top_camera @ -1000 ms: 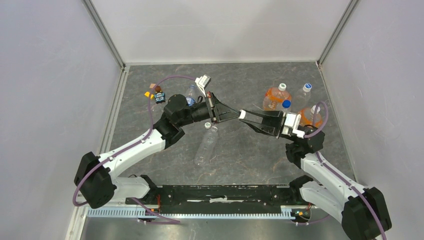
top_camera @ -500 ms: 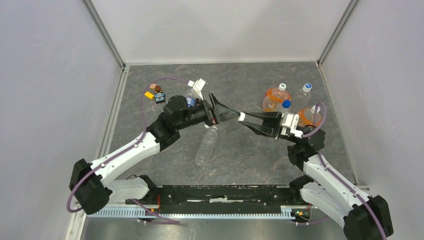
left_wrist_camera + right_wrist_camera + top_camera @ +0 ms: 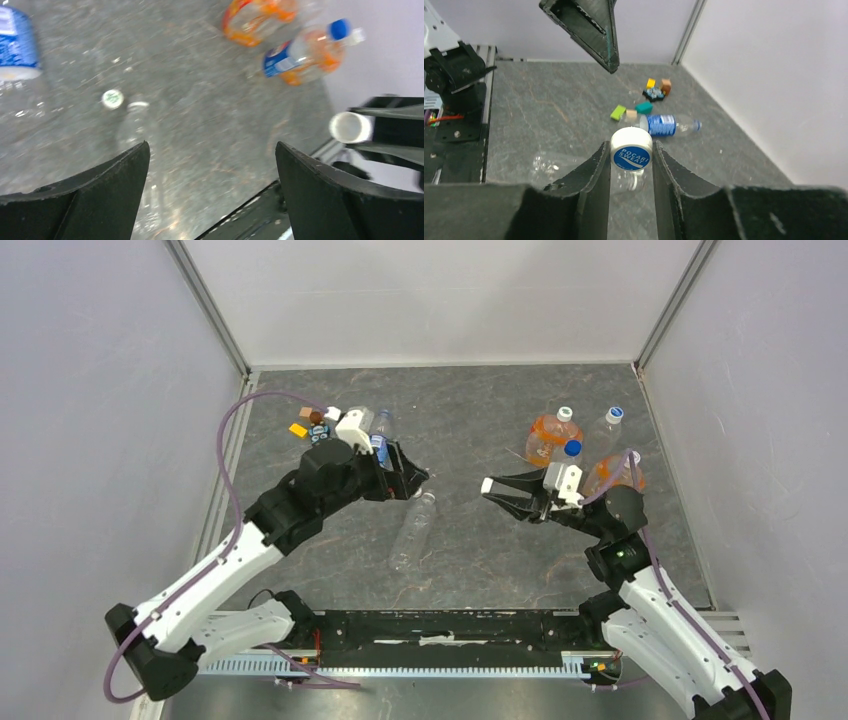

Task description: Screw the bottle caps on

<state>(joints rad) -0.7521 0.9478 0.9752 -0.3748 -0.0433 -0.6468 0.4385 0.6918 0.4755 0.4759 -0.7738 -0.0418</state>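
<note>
My right gripper point(image 3: 490, 486) point(image 3: 631, 150) is shut on a white bottle cap point(image 3: 631, 149) with a blue logo on its face, held in the air above the table. The left wrist view shows that cap point(image 3: 350, 127) at the right, between the right fingers. My left gripper point(image 3: 413, 478) point(image 3: 211, 145) hangs open and empty, apart from it. Below it the unlabelled bottle point(image 3: 414, 532) point(image 3: 137, 125) point(image 3: 549, 165) lies uncapped. A second bottle cap point(image 3: 112, 98) lies beside its neck. The blue-labelled bottle point(image 3: 379, 429) point(image 3: 17, 45) point(image 3: 664, 125) lies further back, partly behind the left arm.
Two orange-labelled bottles point(image 3: 551, 434) point(image 3: 620, 473), a clear bottle point(image 3: 606, 427) and a bright blue cap point(image 3: 572, 448) cluster at the back right. Small toy blocks point(image 3: 310, 427) point(image 3: 651, 92) lie at the back left. Walls close the table on three sides.
The left gripper, shut and tip to tip with the right gripper a second ago, has opened and drawn back to the left. The right gripper has sunk slightly, keeping the cap.
</note>
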